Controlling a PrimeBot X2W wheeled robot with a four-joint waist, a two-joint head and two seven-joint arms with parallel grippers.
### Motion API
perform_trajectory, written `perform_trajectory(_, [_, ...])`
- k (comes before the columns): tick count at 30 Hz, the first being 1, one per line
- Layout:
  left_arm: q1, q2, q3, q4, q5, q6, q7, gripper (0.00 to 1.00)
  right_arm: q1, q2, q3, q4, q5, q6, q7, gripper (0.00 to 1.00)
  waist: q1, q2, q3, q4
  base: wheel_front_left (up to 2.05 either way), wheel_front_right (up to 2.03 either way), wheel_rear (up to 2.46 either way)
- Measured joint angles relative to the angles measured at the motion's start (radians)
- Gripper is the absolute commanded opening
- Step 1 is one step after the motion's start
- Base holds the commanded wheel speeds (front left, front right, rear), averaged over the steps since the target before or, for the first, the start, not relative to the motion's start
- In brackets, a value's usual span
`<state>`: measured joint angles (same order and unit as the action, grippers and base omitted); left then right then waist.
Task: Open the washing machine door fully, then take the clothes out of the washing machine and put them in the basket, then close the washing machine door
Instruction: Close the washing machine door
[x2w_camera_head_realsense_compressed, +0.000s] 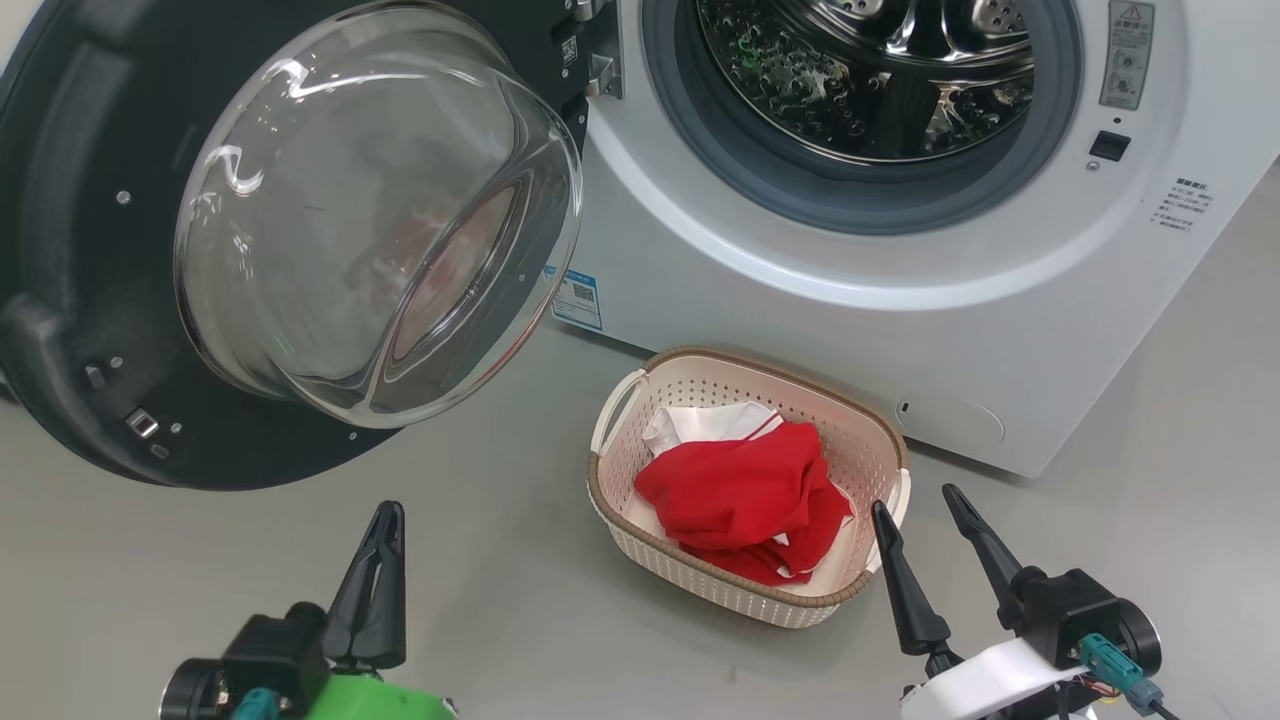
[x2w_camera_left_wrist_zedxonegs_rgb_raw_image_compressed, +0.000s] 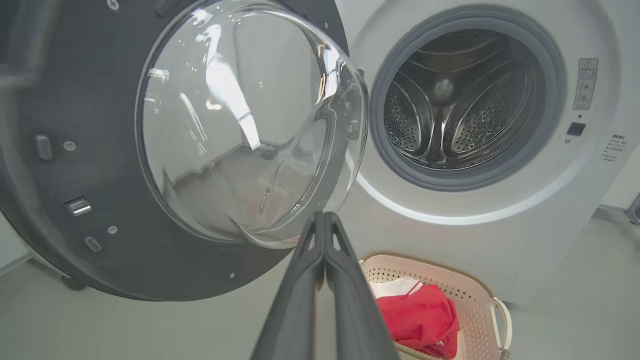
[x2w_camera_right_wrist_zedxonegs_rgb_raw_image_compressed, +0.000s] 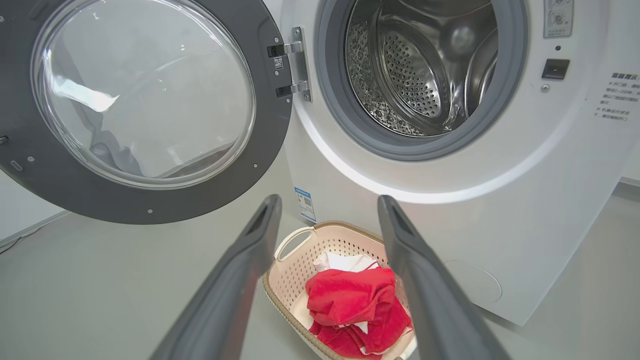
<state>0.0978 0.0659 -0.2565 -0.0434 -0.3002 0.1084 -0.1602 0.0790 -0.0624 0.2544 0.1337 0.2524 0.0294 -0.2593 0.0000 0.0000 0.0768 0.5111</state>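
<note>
Door-closing is what's left: big round glossy black door (x2w_camera_head_realsense_compressed: 60, 250) stands ahead-left, nearest my pinched-together, empty left gripper (x2w_camera_head_realsense_compressed: 388, 515); right gripper (x2w_camera_head_realsense_compressed: 914, 500) gapes wide.

Grey floor (x2w_camera_head_realsense_compressed: 500, 600) bears the basket (x2w_camera_head_realsense_compressed: 690, 570) (clothes (x2w_camera_head_realsense_compressed: 745, 490) inside) before the washing machine (x2w_camera_head_realsense_compressed: 800, 320).

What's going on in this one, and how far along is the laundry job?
A two-armed robot is unloading a washing machine. The washing machine door stands swung wide open to the left, and the drum looks empty. The clothes, red with a white piece, lie in the basket on the floor in front of the machine. The left tool is shut and the right tool is open; neither holds anything. Closing the door is what remains.
</note>
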Motion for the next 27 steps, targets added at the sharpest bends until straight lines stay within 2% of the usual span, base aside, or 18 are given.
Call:
perform_trajectory(2, [-0.001,-0.004,0.003,-0.009,-0.044,-0.006,-0.009,0.00,0.000,0.000,0.002,0.001,0.000,0.000,0.000,1.00,0.0000,0.0000,-0.002,0.000,0.00,0.00,0.00])
perform_trajectory(6, [-0.002,-0.016,0.021,-0.044,-0.186,-0.051,-0.023,0.00,-0.005,0.000,0.005,0.002,0.000,0.000,0.000,1.00,0.0000,0.0000,-0.005,0.000,0.00,0.00,0.00])
perform_trajectory(12, [-0.014,-0.019,0.073,-0.110,-0.463,-0.114,-0.036,0.00,-0.007,0.000,0.006,0.002,0.000,0.000,0.000,1.00,0.0000,0.0000,-0.005,0.000,0.00,0.00,0.00])
perform_trajectory(16, [-0.035,-0.019,0.108,-0.170,-0.704,-0.137,-0.062,0.00,-0.007,0.000,0.007,0.001,0.000,0.000,0.000,1.00,0.0000,0.0000,-0.001,-0.001,0.00,0.00,0.00])
perform_trajectory(19, [-0.062,-0.020,0.148,-0.212,-0.845,-0.158,-0.071,0.00,-0.008,0.000,0.007,-0.001,0.000,-0.001,0.000,1.00,0.0000,0.0000,0.006,-0.001,0.00,0.00,0.00])
perform_trajectory(23, [-0.112,-0.023,0.234,-0.259,-0.933,-0.176,-0.079,0.00,-0.008,-0.002,0.007,-0.011,-0.001,-0.001,0.000,1.00,0.0000,0.0000,0.019,0.001,0.00,0.00,0.00])
perform_trajectory(27, [-0.167,-0.026,0.339,-0.273,-0.942,-0.177,-0.080,0.00,-0.010,-0.009,0.006,-0.018,-0.007,-0.001,0.007,1.00,0.0000,0.0000,0.034,0.004,0.00,0.00,0.00])
